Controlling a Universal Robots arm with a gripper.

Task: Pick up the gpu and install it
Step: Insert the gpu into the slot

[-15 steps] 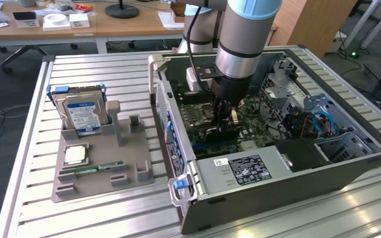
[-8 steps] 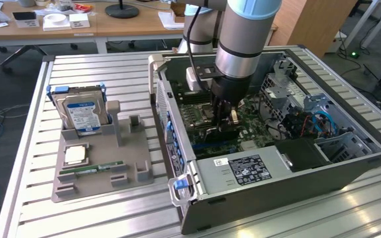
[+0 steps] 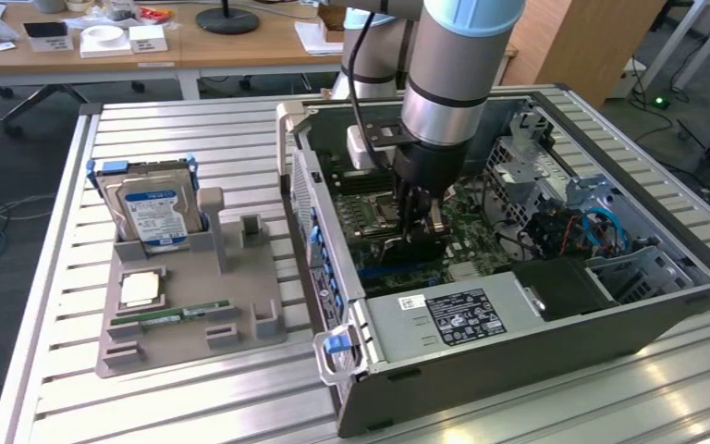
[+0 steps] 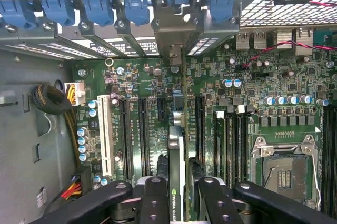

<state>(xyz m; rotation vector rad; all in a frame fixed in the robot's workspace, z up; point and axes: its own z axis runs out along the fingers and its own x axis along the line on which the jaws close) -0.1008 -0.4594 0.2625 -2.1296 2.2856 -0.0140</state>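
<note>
End effector [image 4: 178,184]: narrow, clasping the gpu [image 4: 177,145] edge-on.
Risk: slight tilt could jam it against the motherboard [image 4: 210,77].

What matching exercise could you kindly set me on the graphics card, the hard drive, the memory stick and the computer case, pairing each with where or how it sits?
Things:
1. graphics card
2. hard drive
3. memory stick
4. computer case

Places or states:
a. lying flat on the grey holder
b. open, on the exterior view's right
c. edge-on at the gripper, over the green board
d. standing upright in the grey holder

Pairs: 1-c, 2-d, 3-a, 4-b.
</note>
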